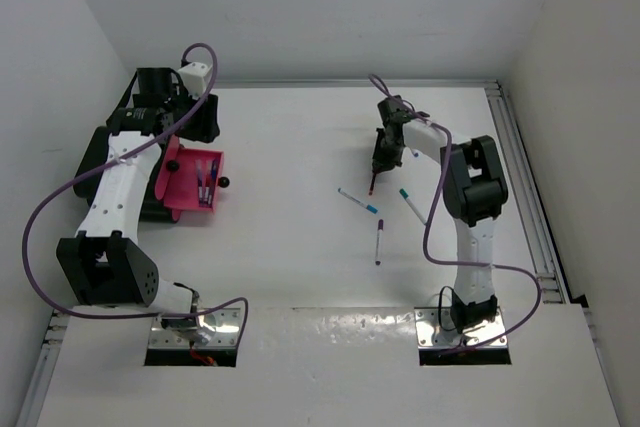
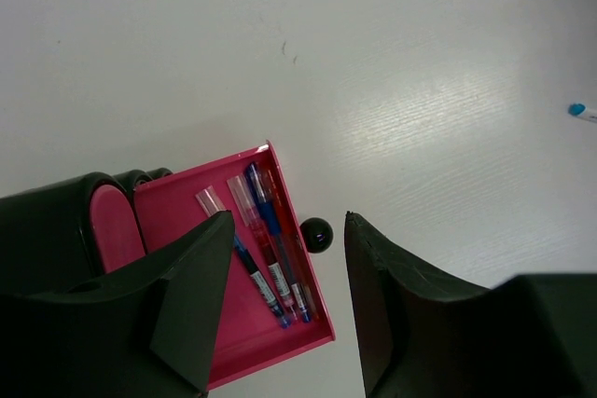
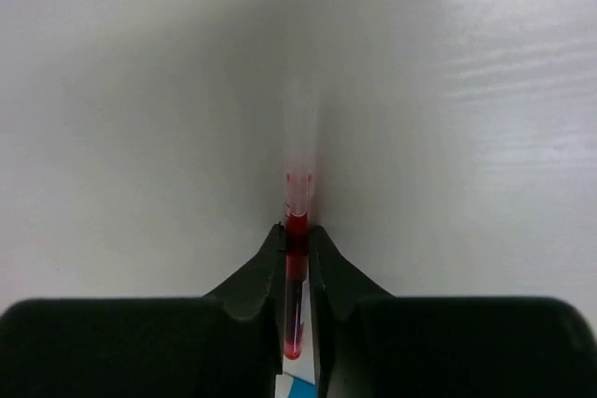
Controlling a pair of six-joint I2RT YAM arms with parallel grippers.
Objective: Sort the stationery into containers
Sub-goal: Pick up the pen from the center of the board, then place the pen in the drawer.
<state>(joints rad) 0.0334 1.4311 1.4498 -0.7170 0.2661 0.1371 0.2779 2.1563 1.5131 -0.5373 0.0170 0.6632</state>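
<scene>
**Red pen pinched on the right; left fingers spread above the pink tray**

Nearest the arm bases, a purple-capped pen [image 1: 379,241] lies alone on the white counter [image 1: 300,277], roughly midway between the two arms and pointing away from them.

A little farther out lie two more pens, both slanted. A blue-capped pen [image 1: 357,200] is on the left. A teal-capped pen [image 1: 412,205] is to its right, close to the right arm's elbow. The two are apart and touch nothing else.

Just beyond them, the right fingers [image 3: 319,263] are clamped tight on a red pen [image 3: 297,216]. Its barrel is squeezed between the tips, and its clear end sticks out past them. In the top view the pen angles down toward the counter. Whether its tip touches the surface cannot be told.

At about the same depth on the left, the pink tray [image 1: 172,187] sits against the black box [image 1: 92,157], which lies mostly under the left arm. Three pens [image 2: 270,249] lie side by side along the tray's right wall. A small black round knob is fixed to the outside of that wall.

Farthest out, the left fingers [image 2: 220,235] stand wide apart with nothing between them, above the tray's far end.
</scene>
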